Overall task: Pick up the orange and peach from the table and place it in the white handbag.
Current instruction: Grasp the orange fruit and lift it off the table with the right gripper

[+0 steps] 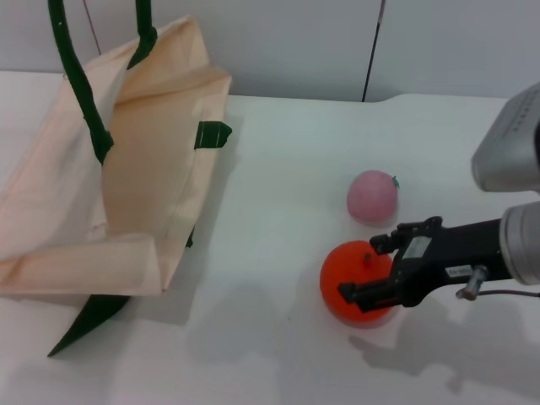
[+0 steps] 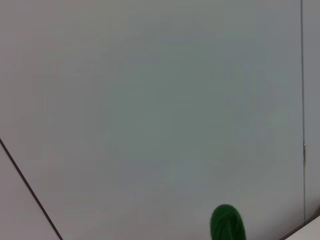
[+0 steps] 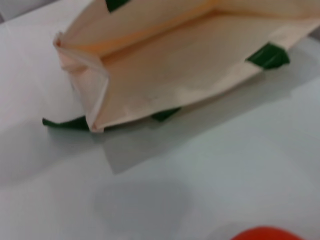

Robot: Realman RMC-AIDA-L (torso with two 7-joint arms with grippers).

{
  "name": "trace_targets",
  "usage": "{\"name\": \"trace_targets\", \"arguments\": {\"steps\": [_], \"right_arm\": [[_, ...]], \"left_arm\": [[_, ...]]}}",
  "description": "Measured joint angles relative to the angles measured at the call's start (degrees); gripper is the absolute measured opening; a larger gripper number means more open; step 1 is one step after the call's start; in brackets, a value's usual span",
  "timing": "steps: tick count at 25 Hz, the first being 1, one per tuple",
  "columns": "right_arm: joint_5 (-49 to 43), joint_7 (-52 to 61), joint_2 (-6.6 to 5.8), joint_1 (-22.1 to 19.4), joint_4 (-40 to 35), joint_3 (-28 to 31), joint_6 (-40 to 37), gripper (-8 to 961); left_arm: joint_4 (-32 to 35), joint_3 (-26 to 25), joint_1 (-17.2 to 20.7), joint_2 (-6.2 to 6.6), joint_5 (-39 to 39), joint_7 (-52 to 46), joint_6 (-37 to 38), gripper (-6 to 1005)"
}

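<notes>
In the head view, the right claw [image 1: 369, 268] reaches in from the right edge of the frame, low and right of centre, on the end of a black wrist. Its two dark fingers [image 1: 364, 294] are spread apart, both over the orange [image 1: 348, 274] as seen in this view; whether they are actually touching or pressing on it cannot be told. The orange rests on the white table [image 1: 278, 202], its small dark stem nub facing up.

Just above and slightly right of the orange in the frame lies the peach [image 1: 372, 196], pale pink, near the orange but not touching it, free of the claw.

The white handbag [image 1: 126, 169] fills the upper left of the head view, well apart from both fruits. Its mouth gapes open towards the camera, one dark green strap handle [image 1: 80, 80] rises out of the top of the frame, and a green tab [image 1: 213, 134] shows on its right side.

The right wrist view shows the bag's open mouth in the upper half of the picture and a sliver of the orange at the bottom edge.

The left claw is out of sight; the left wrist view shows only a pale wall and a green strap loop [image 2: 227, 223] at the bottom edge.
</notes>
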Motion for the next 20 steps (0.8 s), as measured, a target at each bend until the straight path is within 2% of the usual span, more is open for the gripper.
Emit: {"name": "trace_targets", "arguments": {"steps": [11,20], "right_arm": [[3.05,-2.74,0.10,4.63,10.05,-0.44,1.15,877],[0.15,-2.75,-0.08,5.36,8.10,1.96,1.60,878]], "left_arm": [[-0.01,1.64,-0.50,-0.15,0.01,0.02,0.00,110],[0.00,2.34,-0.28,-0.32,2.61,0.06,-0.20,110]]}}
